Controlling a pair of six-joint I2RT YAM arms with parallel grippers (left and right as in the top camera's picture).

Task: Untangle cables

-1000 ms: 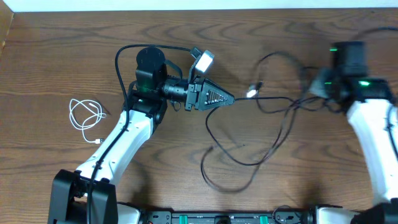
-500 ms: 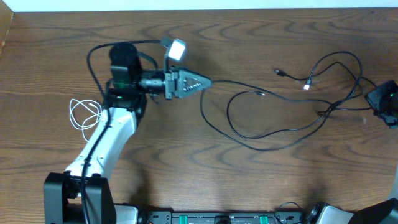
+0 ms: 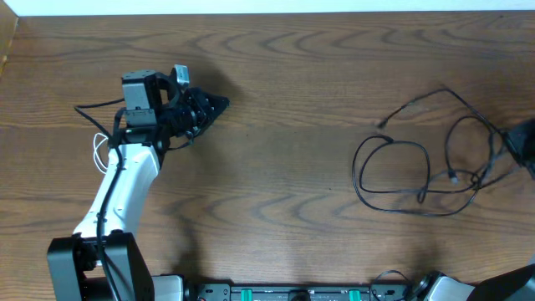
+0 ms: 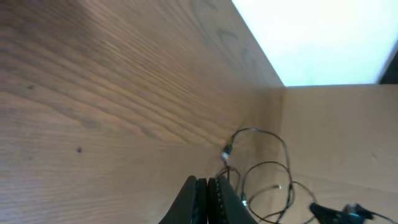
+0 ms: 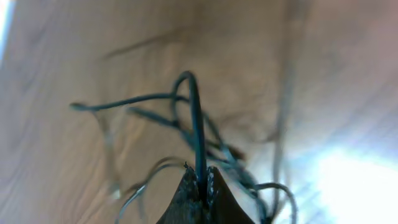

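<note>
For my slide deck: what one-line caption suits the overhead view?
Left tool shut and empty; black cables lie in loose loops at right, one gripped by the right tool.

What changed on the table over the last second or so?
The right gripper, shut on one of the black cables, pulled away to the table's right edge and dragged them rightward, so they now lie bunched on the right. The left gripper swung back to the left. A cable ran from its tip before, but none does now. The white cable stayed put on the left.
</note>
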